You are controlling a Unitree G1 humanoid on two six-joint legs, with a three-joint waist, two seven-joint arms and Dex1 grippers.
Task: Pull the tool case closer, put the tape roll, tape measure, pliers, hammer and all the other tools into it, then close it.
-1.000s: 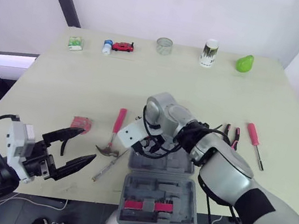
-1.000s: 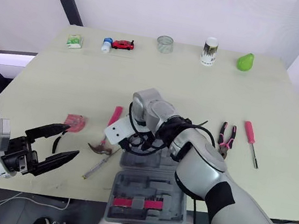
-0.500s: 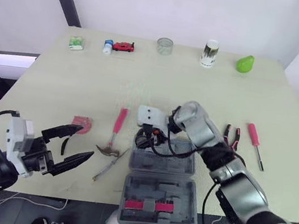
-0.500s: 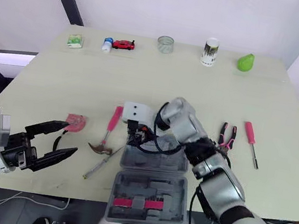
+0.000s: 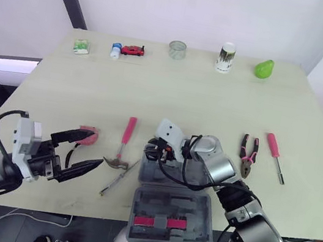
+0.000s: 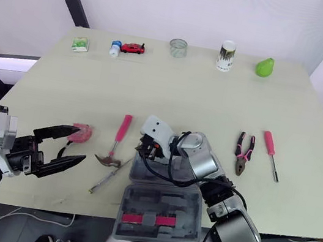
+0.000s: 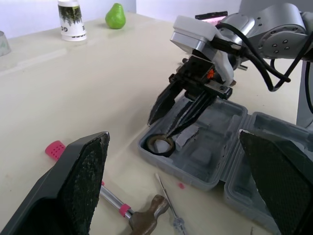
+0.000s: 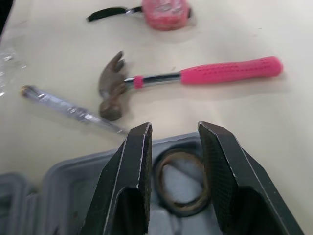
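The grey tool case (image 5: 172, 222) lies open at the table's front centre. A dark tape roll (image 7: 157, 147) rests in the far left corner pocket. My right gripper (image 5: 151, 150) points down over that corner, open with its fingers a narrow gap apart, and the tape roll (image 8: 183, 209) sits just below the tips. My left gripper (image 5: 91, 150) hovers wide open, front left, next to the pink tape measure (image 5: 88, 131). The pink-handled hammer (image 5: 120, 151) and a thin screwdriver (image 5: 117, 179) lie left of the case. Pliers (image 5: 248, 154) and a red screwdriver (image 5: 275, 154) lie to its right.
Along the back edge stand a green pack (image 5: 81, 47), a red toy car (image 5: 133, 50), a clear jar (image 5: 177, 50), a cup (image 5: 225, 57) and a green pear (image 5: 264, 68). The case's near half overhangs the table's front edge.
My right gripper has risen slightly, and its fingers have narrowed over the case's far left corner. The left gripper has crept slightly forward toward the tape measure.
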